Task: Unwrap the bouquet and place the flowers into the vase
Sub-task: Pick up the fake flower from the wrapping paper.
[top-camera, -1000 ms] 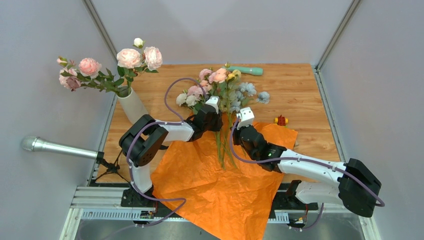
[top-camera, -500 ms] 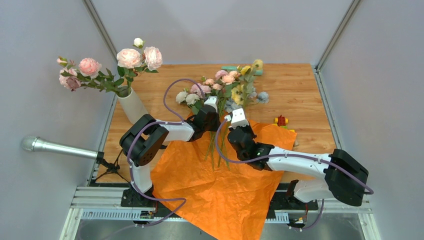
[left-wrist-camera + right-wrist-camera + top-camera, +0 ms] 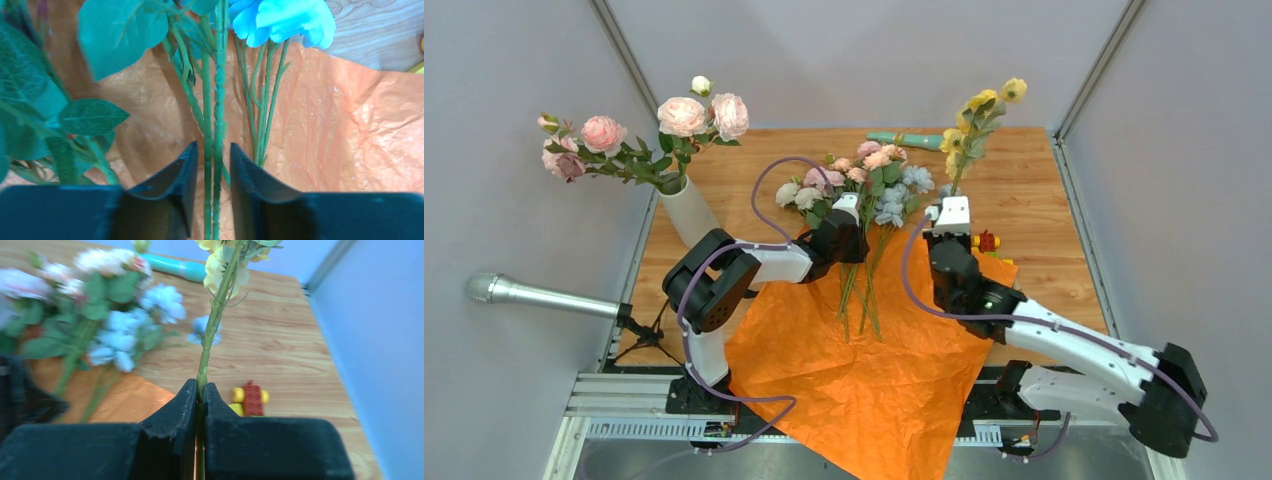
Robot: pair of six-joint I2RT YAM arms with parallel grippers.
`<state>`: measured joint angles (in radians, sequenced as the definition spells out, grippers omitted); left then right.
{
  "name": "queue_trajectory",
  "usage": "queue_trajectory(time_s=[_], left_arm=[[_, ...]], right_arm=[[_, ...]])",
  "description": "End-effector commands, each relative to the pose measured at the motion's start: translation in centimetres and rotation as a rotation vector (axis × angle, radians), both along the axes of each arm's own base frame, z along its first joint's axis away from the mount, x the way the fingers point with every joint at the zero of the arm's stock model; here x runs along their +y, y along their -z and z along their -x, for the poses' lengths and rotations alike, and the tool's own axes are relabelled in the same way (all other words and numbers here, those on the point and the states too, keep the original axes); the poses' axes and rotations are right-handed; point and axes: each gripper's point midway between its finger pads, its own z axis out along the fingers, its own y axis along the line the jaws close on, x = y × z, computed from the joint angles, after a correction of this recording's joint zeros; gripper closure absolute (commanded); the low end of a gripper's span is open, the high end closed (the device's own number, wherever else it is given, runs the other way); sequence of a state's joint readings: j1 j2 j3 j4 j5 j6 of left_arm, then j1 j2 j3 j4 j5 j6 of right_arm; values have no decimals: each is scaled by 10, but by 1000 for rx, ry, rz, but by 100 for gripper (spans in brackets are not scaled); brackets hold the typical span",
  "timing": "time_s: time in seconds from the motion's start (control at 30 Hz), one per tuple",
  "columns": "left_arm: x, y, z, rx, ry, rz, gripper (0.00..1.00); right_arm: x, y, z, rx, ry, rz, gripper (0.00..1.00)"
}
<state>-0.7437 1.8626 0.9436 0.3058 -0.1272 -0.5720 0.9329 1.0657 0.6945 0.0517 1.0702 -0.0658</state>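
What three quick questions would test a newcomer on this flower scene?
1. True or false: the right gripper is shut on a yellow-flowered stem.
2. The off-white vase holds: A. pink flowers; B. blue flowers; C. nothing.
3. Fill in: the left gripper straddles green stems lying over ___ paper.
Key: 1 true; 2 A; 3 orange.
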Motion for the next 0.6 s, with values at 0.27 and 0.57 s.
queue_trajectory(time_s=[0.27,0.57], left_arm=[[-5,-149,18,-218,141,131,14],[3,-286,101,-346,272,548,10]], right_arm=[[25,-64,73,-147,-527,-567,100],[53,-89,107,-199,-802,-675,100]])
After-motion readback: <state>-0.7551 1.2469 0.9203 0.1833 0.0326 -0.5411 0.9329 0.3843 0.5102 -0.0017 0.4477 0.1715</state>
